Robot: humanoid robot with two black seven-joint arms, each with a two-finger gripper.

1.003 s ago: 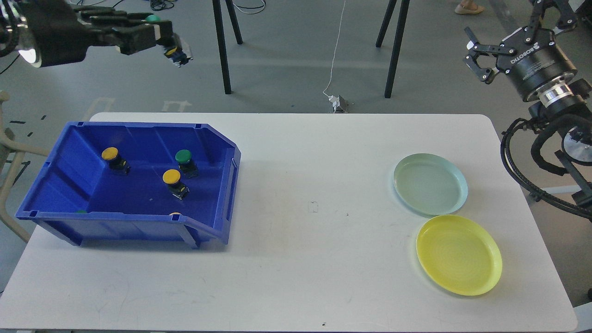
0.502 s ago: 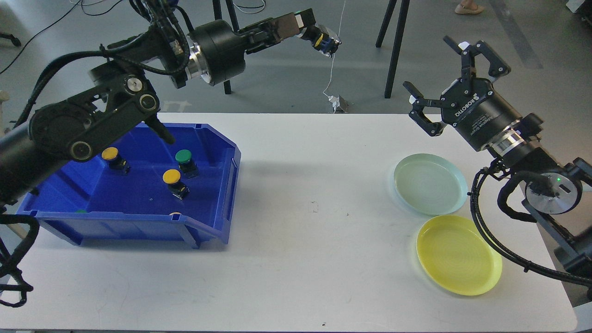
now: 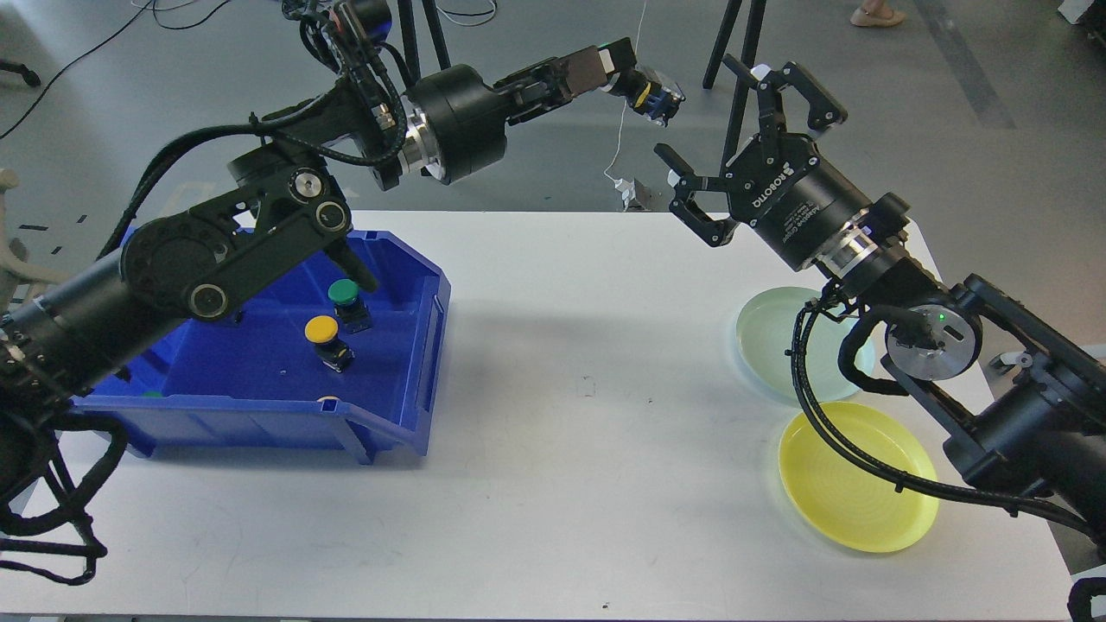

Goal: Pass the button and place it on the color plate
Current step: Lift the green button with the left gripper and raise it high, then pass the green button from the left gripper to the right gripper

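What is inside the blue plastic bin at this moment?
Inside the blue plastic bin, a green-capped button and a yellow-capped button stand apart. The black left arm covers the bin's far left corner, so anything there is hidden.

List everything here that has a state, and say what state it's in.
left gripper: shut on a button, held above the table
right gripper: jaws open, empty
blue bin: holds loose buttons
green plate: empty
yellow plate: empty
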